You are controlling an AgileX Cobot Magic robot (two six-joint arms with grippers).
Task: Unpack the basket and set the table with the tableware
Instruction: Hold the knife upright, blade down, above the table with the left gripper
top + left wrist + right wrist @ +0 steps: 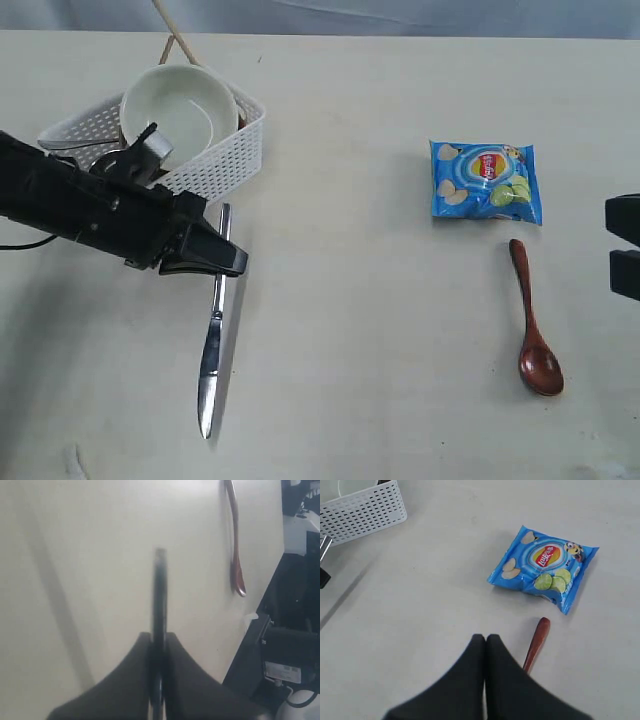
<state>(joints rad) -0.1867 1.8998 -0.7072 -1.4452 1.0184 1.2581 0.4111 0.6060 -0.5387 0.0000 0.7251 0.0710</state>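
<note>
Knife [210, 350] pinched near its handle end by the left end effector [222, 265], just in front of the basket [225, 160].

The left fingers are narrow, clamped on the thin steel, and the blade reaches out over the bare worktop [350, 350]. A shadow lies beside it, and whether the tip touches cannot be told. The right end effector [485, 641] is closed on nothing, near the spoon [532, 330] and chips bag [487, 180]. With 1 small grip point so far from the blade's tip, the knife could pivot or slide between the fingers. Let go while tilted, it may clatter and skid askew. The arm sits close against the basket, so a careless pull-back could nudge its wall or the bowl [185, 105] propped inside.
</note>
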